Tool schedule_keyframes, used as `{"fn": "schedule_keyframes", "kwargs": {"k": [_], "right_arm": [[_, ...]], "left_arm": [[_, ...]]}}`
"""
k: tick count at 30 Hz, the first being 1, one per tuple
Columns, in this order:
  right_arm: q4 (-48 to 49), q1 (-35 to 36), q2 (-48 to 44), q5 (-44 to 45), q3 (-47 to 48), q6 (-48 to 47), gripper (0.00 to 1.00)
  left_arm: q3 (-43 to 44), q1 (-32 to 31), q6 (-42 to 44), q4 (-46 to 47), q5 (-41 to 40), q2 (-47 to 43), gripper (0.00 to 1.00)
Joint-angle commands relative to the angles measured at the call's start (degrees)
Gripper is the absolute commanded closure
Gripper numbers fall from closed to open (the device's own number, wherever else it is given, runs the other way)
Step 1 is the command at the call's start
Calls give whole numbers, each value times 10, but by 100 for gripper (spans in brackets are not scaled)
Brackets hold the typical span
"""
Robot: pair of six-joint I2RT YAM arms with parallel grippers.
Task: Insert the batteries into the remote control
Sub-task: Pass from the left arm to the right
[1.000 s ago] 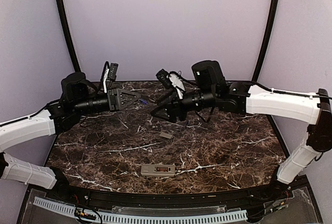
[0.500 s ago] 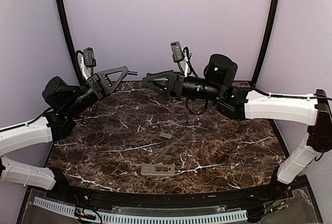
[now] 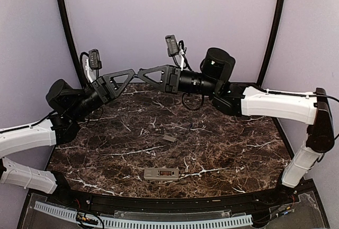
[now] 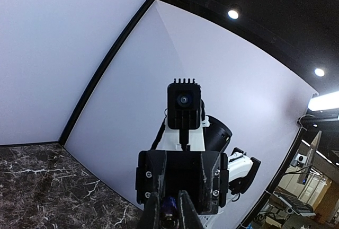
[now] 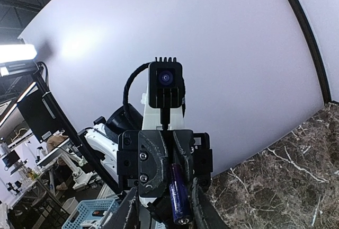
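Note:
My left gripper [image 3: 132, 73] is raised above the back of the table and shut on a blue-purple battery [image 4: 170, 206]. My right gripper [image 3: 141, 73] is raised too and meets it tip to tip. In the right wrist view the battery [image 5: 178, 194] sticks out of the left gripper [image 5: 179, 165] and lies between my right gripper's [image 5: 161, 216] open fingers, close to one of them. A second battery [image 3: 189, 126] lies on the table. The remote control [image 3: 161, 174] lies near the front edge with its grey-beige back up.
A small flat grey cover piece [image 3: 169, 138] lies on the dark marble table [image 3: 238, 149], between the remote and the second battery. Purple walls and black corner posts [image 3: 66, 27] close in the back.
Both arms rose higher above the tabletop. My left gripper lifted the battery it already held higher. The two grippers then closed the gap until their tips met in mid-air.

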Motion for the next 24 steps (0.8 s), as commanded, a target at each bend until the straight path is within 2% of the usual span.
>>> {"fn": "schedule_keyframes", "kwargs": {"k": [1, 3, 7, 12, 19, 20, 21, 22, 23, 24], "right_arm": [[2, 6, 4, -14, 13, -1, 73], [0, 7, 2, -15, 13, -3, 79], [-12, 7, 2, -17, 12, -7, 80], [-13, 7, -5, -11, 2, -13, 100], [-29, 4, -17, -17, 0, -28, 100], [-36, 1, -20, -17, 0, -30, 100], [-44, -1, -24, -18, -1, -32, 100], [-52, -4, -29, -19, -4, -33, 100], [-59, -9, -35, -19, -9, -33, 100], [-66, -14, -42, -20, -15, -31, 100]], "left_arm": [[10, -3, 4, 17, 5, 4, 100], [10, -3, 4, 18, 4, 4, 100], [10, -3, 4, 22, 1, 6, 100], [10, -3, -3, 26, 7, 14, 100], [13, -3, 7, 11, 8, 16, 100], [12, -3, 10, 7, 8, 14, 97], [11, -3, 17, -8, 2, 12, 89], [9, -3, 27, -18, -2, 2, 62], [9, -3, 59, -49, -10, -4, 50], [11, -3, 78, -67, -14, -22, 34]]}}
